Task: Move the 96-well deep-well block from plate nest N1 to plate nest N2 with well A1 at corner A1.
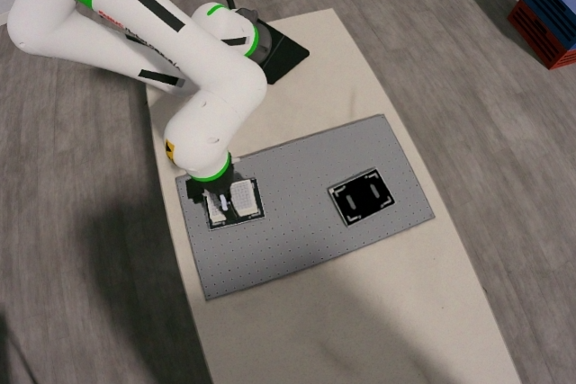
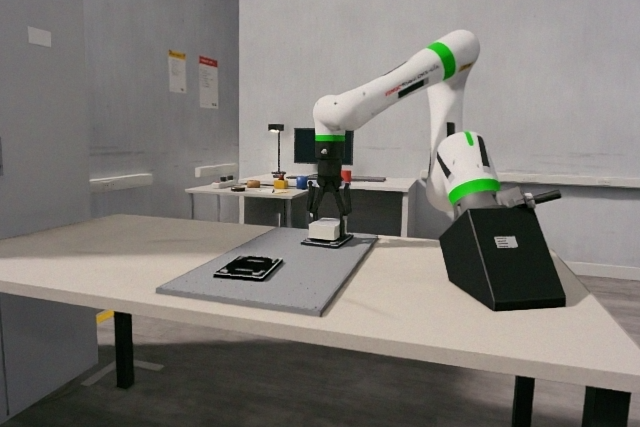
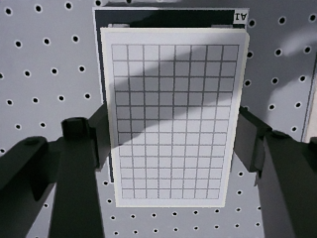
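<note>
The white 96-well deep-well block (image 1: 243, 197) is between my gripper's (image 1: 224, 201) fingers, over the black nest N2 (image 1: 241, 220) at the left end of the grey perforated plate (image 1: 302, 175). My gripper is shut on the block's long sides, as the wrist view shows (image 3: 173, 144). In the side view the block (image 2: 324, 229) is at the nest's (image 2: 326, 242) level; I cannot tell if it rests on it. The nest's A1 mark (image 3: 240, 16) shows beside the block's top right corner. Nest N1 (image 1: 361, 196) stands empty, also in the side view (image 2: 248, 266).
The arm's black base (image 2: 500, 257) stands on the beige table behind the plate. A red and blue crate (image 1: 546, 17) is on the floor far off. A desk with small items (image 2: 268, 185) stands behind the table.
</note>
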{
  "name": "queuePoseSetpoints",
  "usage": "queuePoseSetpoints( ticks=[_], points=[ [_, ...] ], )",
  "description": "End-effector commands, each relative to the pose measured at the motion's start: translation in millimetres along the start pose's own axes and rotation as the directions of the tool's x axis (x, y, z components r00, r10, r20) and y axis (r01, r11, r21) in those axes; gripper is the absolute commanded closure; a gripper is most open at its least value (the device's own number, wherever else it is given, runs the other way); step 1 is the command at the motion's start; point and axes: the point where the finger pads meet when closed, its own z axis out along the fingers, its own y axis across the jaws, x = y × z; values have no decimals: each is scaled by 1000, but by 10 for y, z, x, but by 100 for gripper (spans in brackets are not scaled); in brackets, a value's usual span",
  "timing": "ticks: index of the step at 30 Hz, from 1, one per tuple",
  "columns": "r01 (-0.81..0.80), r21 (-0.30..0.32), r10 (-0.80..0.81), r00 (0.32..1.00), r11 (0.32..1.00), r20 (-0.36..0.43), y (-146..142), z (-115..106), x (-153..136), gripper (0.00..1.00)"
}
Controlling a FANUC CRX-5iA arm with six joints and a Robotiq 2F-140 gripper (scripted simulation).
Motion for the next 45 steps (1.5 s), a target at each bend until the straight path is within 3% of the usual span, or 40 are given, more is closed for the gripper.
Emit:
queuePoseSetpoints(
  ticks=[1, 45],
  points=[
    [0, 1, 0, 1000, 1000, 0, -6, 0, 0, 90],
    [0, 1, 0, 1000, 1000, 0, -6, 64, 0, 90]
  ],
)
